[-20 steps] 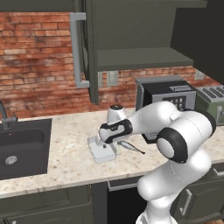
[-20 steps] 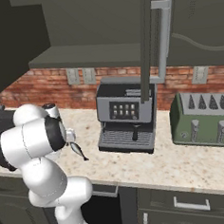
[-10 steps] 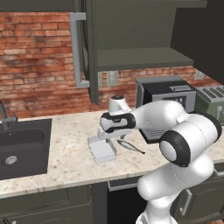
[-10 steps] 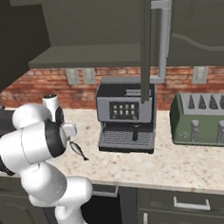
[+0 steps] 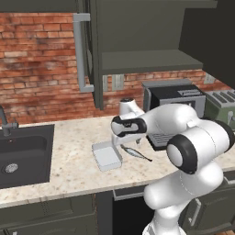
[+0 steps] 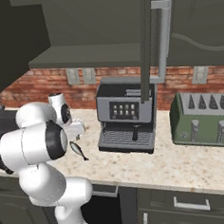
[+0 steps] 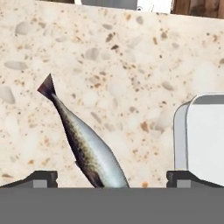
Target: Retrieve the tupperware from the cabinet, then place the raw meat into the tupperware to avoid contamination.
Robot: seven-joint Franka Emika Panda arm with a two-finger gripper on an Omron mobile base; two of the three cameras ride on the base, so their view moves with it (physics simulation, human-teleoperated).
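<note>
A: Where is the raw meat (image 7: 87, 146)?
B: It lies on the speckled counter (image 5: 69, 156), just beside the tupperware (image 5: 106, 156).
A: And the gripper (image 7: 111, 177)?
B: It hovers above the fish, jaws spread wide, holding nothing.

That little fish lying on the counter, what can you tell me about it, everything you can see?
The fish is small, slender and whole, silvery on the belly with a darker speckled back and a dark pointed tail. It looks raw and intact. It lies flat on the speckled stone counter, just beside the shallow pale container, apart from it and not inside it. The open pincer hangs over the fish, one fingertip on either side of it, not gripping it.
</note>
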